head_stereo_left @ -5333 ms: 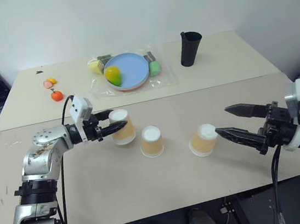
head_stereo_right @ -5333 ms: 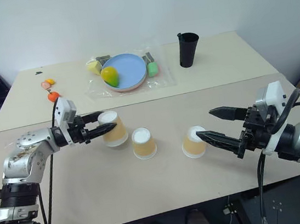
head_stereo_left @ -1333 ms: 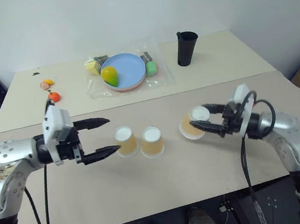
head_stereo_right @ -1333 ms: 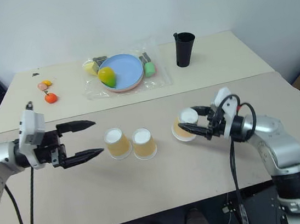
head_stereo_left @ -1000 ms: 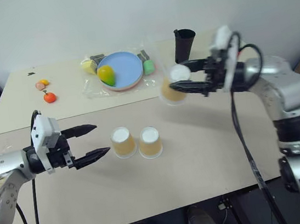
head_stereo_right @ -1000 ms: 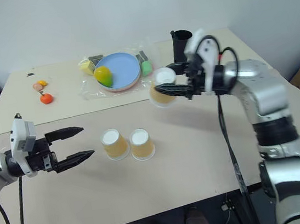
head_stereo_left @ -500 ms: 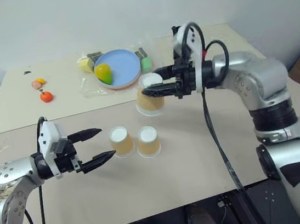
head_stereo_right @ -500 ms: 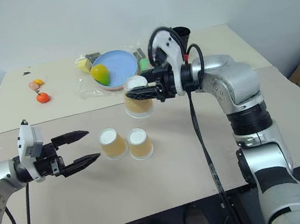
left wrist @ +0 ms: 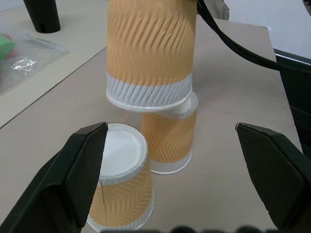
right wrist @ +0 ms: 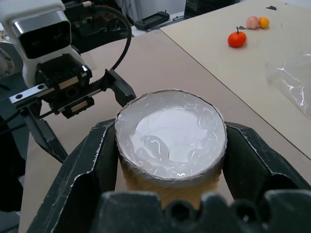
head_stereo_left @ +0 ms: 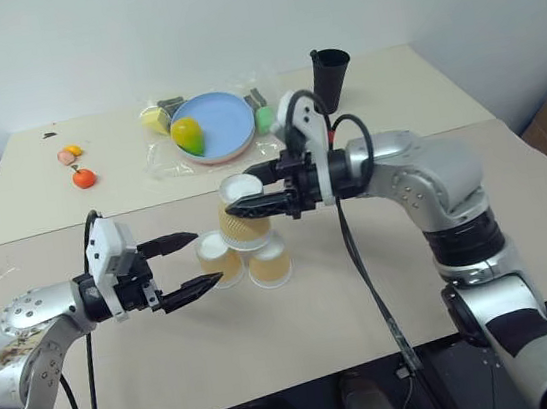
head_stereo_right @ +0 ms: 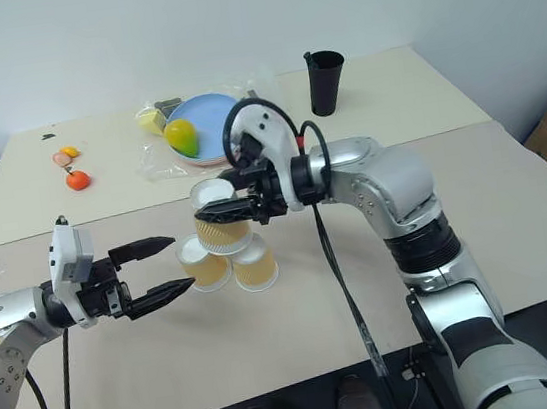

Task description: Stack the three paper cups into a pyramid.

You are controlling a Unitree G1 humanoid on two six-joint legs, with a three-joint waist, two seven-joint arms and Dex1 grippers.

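Head views: two paper cups (head_stereo_left: 245, 259) upside down, side by side on the tan table (head_stereo_left: 387, 300), axes upright. Third cup (head_stereo_left: 242, 212), inverted and upright, clamped in the right gripper (head_stereo_left: 242, 194) just above the pair; half a second ago it hung farther back. Left gripper (head_stereo_left: 199, 263) gaping beside them, holding nothing

Left wrist view: held cup (left wrist: 150, 53) above the gap between the lower cups

Right wrist view: fingers (right wrist: 92, 160) flank the white base (right wrist: 171, 133)
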